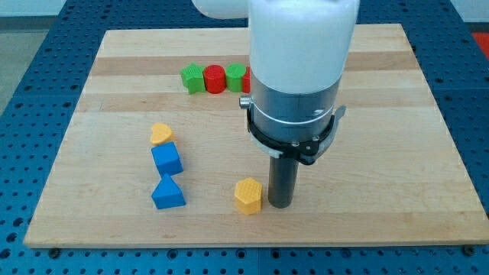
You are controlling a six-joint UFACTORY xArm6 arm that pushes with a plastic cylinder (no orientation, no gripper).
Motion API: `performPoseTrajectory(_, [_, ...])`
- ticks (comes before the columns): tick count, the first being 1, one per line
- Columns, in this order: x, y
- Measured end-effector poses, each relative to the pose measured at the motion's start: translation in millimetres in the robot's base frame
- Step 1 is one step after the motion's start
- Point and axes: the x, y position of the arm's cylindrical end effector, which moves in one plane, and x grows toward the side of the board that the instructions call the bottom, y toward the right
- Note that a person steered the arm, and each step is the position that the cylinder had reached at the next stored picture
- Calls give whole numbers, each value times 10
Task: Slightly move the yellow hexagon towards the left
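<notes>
The yellow hexagon [247,195] lies near the board's bottom edge, a little left of centre. My tip [280,205] rests on the board just to the right of it, close to or touching its right side. The rod hangs from the large white and silver arm body that fills the view's top centre.
A yellow heart [160,134], a blue cube [166,160] and a blue triangle [167,193] form a column to the left. A green star [192,78], a red cylinder [215,78] and a green block [235,77] stand in a row at the top, partly behind the arm. The wooden board [382,191] sits on a blue table.
</notes>
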Motion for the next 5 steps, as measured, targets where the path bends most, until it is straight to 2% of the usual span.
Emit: performPoseTrajectory(5, [-9, -407])
